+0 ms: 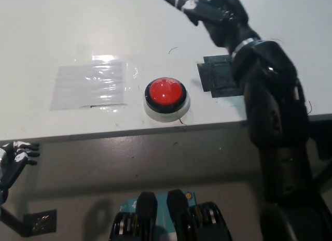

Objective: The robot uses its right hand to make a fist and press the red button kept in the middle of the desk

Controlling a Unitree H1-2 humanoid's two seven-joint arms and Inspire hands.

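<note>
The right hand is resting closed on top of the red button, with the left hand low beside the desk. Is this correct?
Not quite. In the head view the right hand is raised away from the red button, fingers apart. The left hand is indeed low beside the desk.

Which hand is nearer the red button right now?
Right. The right hand hangs beyond the red button, up and to its right; the left hand rests off the desk, lower left.
</note>
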